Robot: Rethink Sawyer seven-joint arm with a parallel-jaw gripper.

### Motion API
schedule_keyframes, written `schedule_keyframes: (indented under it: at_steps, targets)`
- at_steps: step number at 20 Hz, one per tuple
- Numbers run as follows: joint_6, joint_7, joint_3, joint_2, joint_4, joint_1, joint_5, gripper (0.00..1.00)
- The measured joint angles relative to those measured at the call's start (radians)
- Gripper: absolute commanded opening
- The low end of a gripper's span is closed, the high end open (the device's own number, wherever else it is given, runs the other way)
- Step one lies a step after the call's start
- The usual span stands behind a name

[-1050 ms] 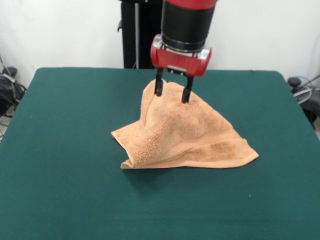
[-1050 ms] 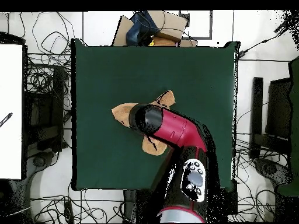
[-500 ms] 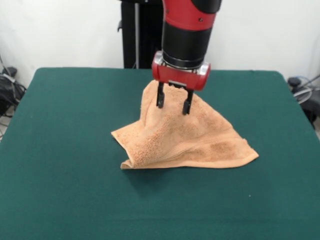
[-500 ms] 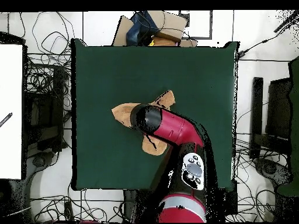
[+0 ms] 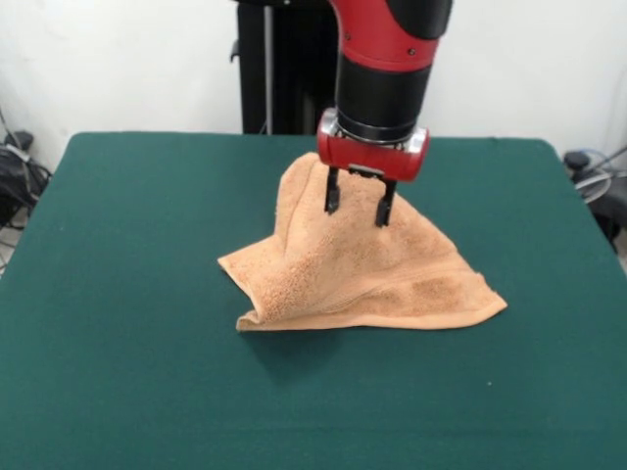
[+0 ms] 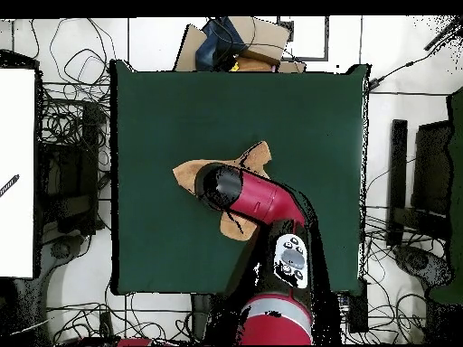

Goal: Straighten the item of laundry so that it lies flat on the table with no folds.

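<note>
Towel [image 5: 362,264] first, front view: where is it?

— Mid-bench [image 5: 127,323], peaked up like a tent, lower edge doubled under at one corner. My end effector [image 5: 359,204] hangs at the peak, fingers [image 5: 332,193] spread and released, gripping nothing that I can see.

— Overhead?

— My arm covers most of the towel [image 6: 188,172]; corners poke out on either side, and I can't see the end effector.

— Handling?

— Soft, light, limp terry, I'd judge. It'll drape and drag. I'd pinch a free corner and pull outward.
</note>
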Motion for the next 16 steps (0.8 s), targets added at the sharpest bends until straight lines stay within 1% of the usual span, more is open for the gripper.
schedule_keyframes:
  at_steps: [7,16]
  targets:
    - [0.000,0.000,0.008,-0.019,0.035,-0.001,0.000,1.00]
    - [0.000,0.000,0.009,-0.079,0.093,-0.021,-0.009,1.00]
